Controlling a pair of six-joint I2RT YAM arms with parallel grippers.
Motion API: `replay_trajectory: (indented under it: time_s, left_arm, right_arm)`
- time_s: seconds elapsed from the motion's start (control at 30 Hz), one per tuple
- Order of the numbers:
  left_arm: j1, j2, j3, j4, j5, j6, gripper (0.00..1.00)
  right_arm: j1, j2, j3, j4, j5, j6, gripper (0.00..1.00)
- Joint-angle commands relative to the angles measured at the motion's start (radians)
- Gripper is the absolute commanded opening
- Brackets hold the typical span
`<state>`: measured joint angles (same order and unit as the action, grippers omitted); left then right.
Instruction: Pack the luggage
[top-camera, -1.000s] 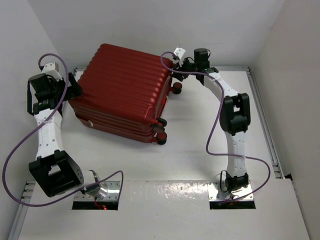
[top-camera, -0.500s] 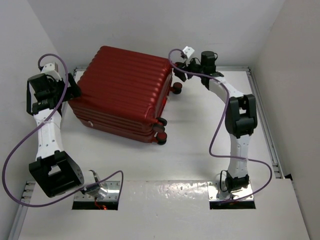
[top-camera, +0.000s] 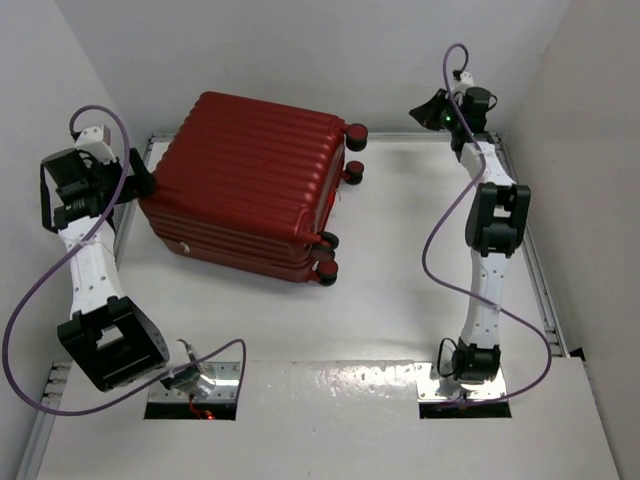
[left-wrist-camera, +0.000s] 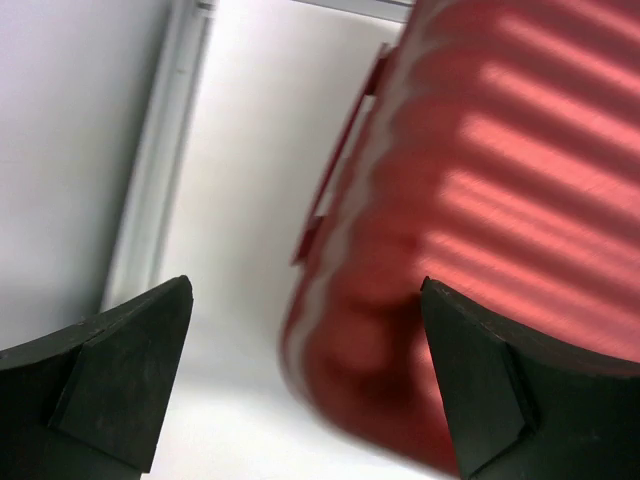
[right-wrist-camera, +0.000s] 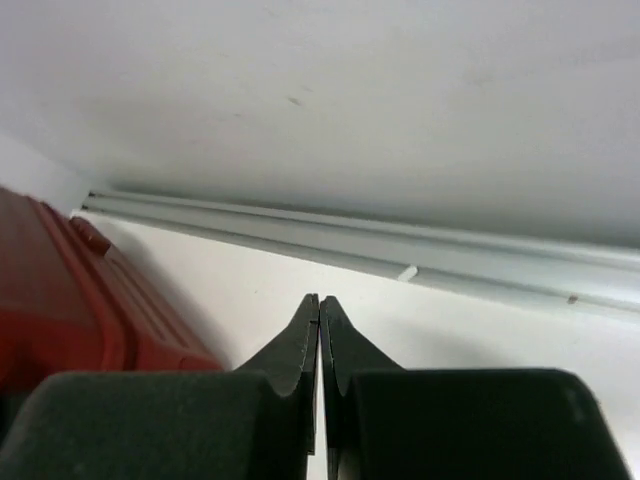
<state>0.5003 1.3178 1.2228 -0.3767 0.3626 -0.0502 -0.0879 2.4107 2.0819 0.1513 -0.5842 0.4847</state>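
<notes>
Item 1, luggage (top-camera: 245, 185): dark red ribbed hard-shell case, lid closed, lying flat on the left rear part of the white table (top-camera: 400, 270); black wheels (top-camera: 354, 133) on the end facing the right arm

Item 2, left end effector (left-wrist-camera: 305, 290): jaws spread wide, nothing between them; just beside the case's left end, ribbed shell close ahead and blurred in the wrist view; contact cannot be told

Item 3, right end effector (right-wrist-camera: 319, 300): fingers pressed together, empty; at the far right rear, well apart from the case, facing the back wall and the grey rail (right-wrist-camera: 400, 245)

Item 4, purple cables (top-camera: 440, 230): one looped along each arm
</notes>
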Motion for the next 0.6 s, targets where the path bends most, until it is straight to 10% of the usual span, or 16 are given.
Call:
replay_trajectory:
  time_s: [0.0,0.57]
  left_arm:
    - [0.073,-0.06,-0.026,-0.085,0.009,0.159,0.99]
    - [0.149,-0.035,0.038,-0.234,-0.037,0.194,0.99]
  right_arm:
    - [0.069,0.095,0.024,0.073,0.044,0.232,0.0]
    - [0.232,0.389,0.219,0.113,0.121,0.391,0.07]
